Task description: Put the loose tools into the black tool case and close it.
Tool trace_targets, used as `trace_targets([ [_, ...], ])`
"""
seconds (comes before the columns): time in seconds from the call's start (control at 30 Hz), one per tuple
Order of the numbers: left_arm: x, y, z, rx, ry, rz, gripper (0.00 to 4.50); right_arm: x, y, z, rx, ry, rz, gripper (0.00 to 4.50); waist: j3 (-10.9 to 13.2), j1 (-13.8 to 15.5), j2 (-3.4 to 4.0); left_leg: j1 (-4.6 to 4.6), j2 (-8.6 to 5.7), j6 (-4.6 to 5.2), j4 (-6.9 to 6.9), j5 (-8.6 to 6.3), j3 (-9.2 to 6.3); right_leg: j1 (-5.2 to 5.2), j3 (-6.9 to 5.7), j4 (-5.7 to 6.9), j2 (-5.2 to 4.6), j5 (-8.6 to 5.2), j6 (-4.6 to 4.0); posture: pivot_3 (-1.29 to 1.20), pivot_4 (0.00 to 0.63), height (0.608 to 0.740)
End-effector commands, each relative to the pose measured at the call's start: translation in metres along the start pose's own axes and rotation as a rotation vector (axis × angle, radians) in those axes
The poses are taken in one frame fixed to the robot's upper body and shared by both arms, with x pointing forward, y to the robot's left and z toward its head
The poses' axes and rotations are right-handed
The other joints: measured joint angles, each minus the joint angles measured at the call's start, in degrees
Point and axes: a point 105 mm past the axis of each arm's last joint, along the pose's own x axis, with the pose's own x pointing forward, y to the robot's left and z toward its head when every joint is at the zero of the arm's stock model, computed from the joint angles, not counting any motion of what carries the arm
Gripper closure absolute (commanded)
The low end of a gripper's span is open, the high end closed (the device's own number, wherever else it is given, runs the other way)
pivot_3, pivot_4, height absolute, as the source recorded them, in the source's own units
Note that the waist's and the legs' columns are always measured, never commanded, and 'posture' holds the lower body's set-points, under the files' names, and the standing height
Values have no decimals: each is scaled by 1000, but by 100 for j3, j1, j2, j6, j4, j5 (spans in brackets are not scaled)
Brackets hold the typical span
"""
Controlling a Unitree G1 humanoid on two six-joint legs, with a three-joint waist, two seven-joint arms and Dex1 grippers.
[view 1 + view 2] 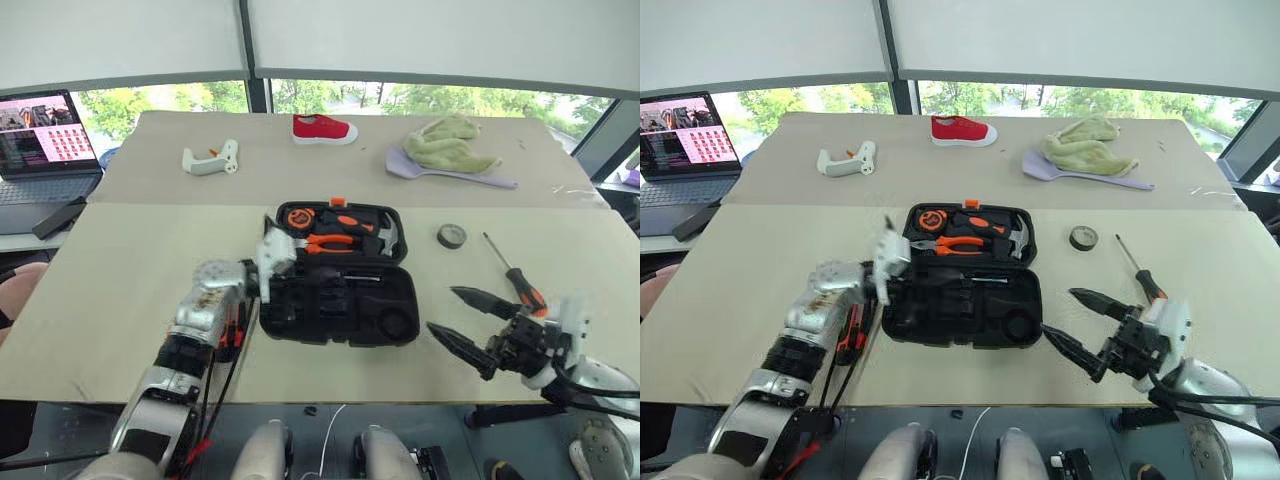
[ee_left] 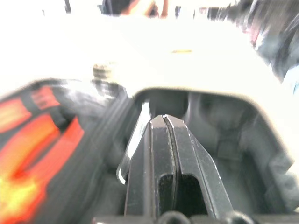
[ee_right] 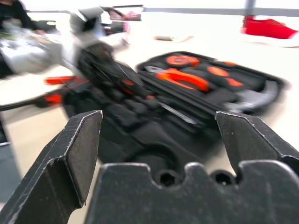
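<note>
The black tool case (image 1: pixel 340 300) lies open in the middle of the table. Orange pliers (image 1: pixel 330 241) and a hammer (image 1: pixel 385 236) sit in its far half, and the near half shows dark recesses. My left gripper (image 1: pixel 268 288) is shut at the case's left edge, pointing over the near half; its fingers (image 2: pixel 180 154) are pressed together with nothing clearly between them. My right gripper (image 1: pixel 445 310) stands wide open just off the case's near right corner, holding nothing. A screwdriver (image 1: pixel 512 270) and a small grey tape roll (image 1: pixel 451 236) lie on the table right of the case.
On the far table are a white gun-shaped tool (image 1: pixel 212 158), a red shoe (image 1: pixel 323 129), a green cloth (image 1: pixel 445 145) and a purple scoop (image 1: pixel 460 176). A laptop (image 1: pixel 45 140) stands at the far left. The table's front edge runs close under both arms.
</note>
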Motion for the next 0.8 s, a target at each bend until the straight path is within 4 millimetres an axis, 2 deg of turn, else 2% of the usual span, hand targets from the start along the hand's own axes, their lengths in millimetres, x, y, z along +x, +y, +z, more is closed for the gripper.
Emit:
trace_targets([
  [0.03,-32,-15,19,38,-13,-19,4475,-40,-27,6,-90,6,-192,0,-11,-19,19,8,-2,0,-5,0,2,8,3,-3,-2,0,0,0,150,740],
  [0.1,-46,-22,20,3,-15,0,4475,-62,-35,2,-113,33,-277,0,-23,-20,46,13,-5,6,-7,-4,7,17,8,-15,-12,-1,1,0,150,740],
  [0.2,-75,-31,10,-38,24,85,3812,-105,-39,-16,-102,115,-407,0,-19,15,44,11,-4,10,-1,-7,10,17,6,-15,-13,-2,4,0,150,740],
  [0.3,-104,-47,-4,-90,74,145,2661,-137,-40,-32,-97,178,-536,0,-19,13,46,16,4,10,-10,-7,9,18,6,-17,-12,-4,1,0,150,740],
  [0.4,-122,-64,-14,-129,122,170,1502,-151,-42,-39,-100,195,-639,0,-18,-11,57,19,18,8,-14,-8,11,16,11,-17,-24,-6,-7,0,150,740],
  [0.53,-132,-69,-11,-143,127,215,67,-144,-47,-38,-113,199,-657,0,-19,-43,71,22,40,7,-15,-9,24,16,26,-28,-52,-4,-17,0,150,740],
  [0.57,-131,-69,-8,-148,118,218,12,-139,-50,-35,-110,191,-650,0,-19,-42,72,23,47,7,-15,-9,25,16,26,-33,-50,-2,-22,0,150,740],
  [0.63,-119,-71,2,-108,100,169,12,-115,-66,-26,-83,203,-592,0,-17,-43,76,20,51,7,-15,-9,24,15,24,-35,-49,-1,-24,0,150,740],
  [0.7,-106,-67,14,-92,53,151,12,-93,-81,-22,-68,263,-498,0,-19,-49,93,19,51,7,-14,-8,27,18,25,-43,-50,5,-27,0,150,740],
  [0.8,-89,-64,23,-79,19,112,12,-69,-114,-23,-41,391,-447,0,-10,-68,104,12,52,11,-9,-6,46,15,25,-59,-13,25,-25,0,150,740],
])
